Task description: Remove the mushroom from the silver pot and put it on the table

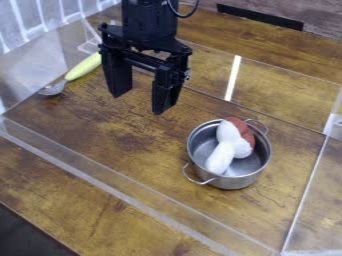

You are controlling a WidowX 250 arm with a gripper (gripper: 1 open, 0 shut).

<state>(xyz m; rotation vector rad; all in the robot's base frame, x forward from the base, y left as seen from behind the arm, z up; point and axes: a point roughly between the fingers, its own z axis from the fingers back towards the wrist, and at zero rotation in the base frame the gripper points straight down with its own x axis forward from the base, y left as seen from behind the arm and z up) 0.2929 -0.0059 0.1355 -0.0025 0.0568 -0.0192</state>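
The silver pot [227, 153] stands on the dark wooden table [120, 150], right of centre. Inside it lies the mushroom [227, 145] on its side, white stem toward the front left and reddish-brown cap toward the back right. My gripper [140, 92] hangs above the table up and left of the pot, pointing down. Its two black fingers stand wide apart with nothing between them, and it touches neither pot nor mushroom.
A spoon with a yellow-green handle lies at the back left, with its silver metal bowl toward the front. Clear acrylic walls [147, 195] run along the front and right sides of the table.
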